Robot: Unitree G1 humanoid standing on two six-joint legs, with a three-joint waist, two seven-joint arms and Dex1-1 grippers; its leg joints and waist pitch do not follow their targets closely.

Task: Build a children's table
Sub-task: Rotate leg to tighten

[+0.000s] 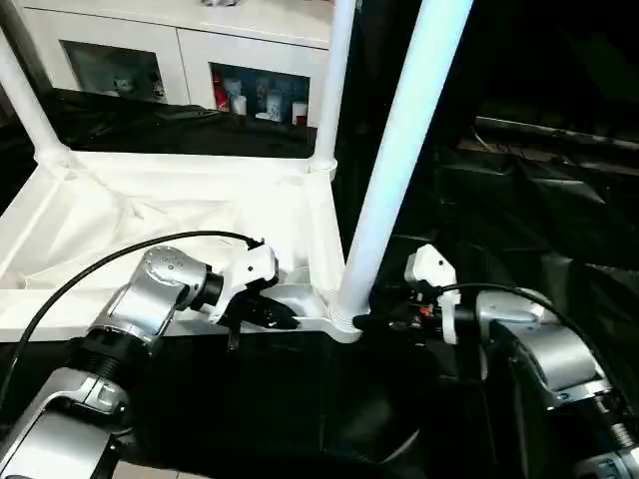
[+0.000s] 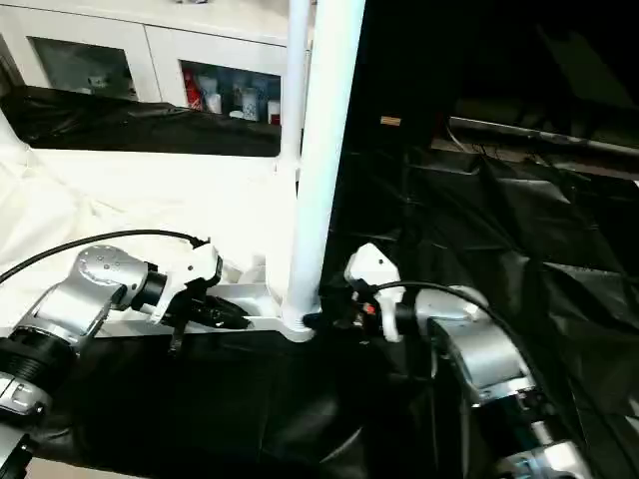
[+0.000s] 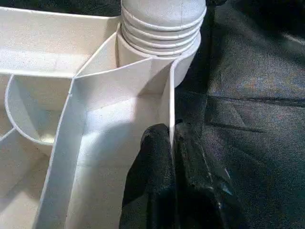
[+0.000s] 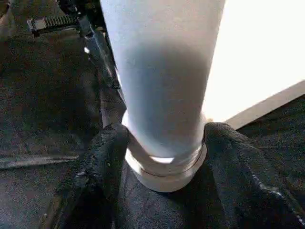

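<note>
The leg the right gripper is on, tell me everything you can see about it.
The leg is a long, smooth white tube, plastic by the look of it, standing nearly upright with a slight tilt. Its ribbed lower end sits in the round corner socket at the near right corner of the upturned white tabletop. The right gripper has a black finger on each side of its base, just above the socket. The left gripper is shut on the tabletop's rim wall beside it.

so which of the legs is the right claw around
The near corner leg, the big one closest to the camera. The right claw has a finger on each side of its base; the two far legs stand untouched at the tabletop's back corners.
</note>
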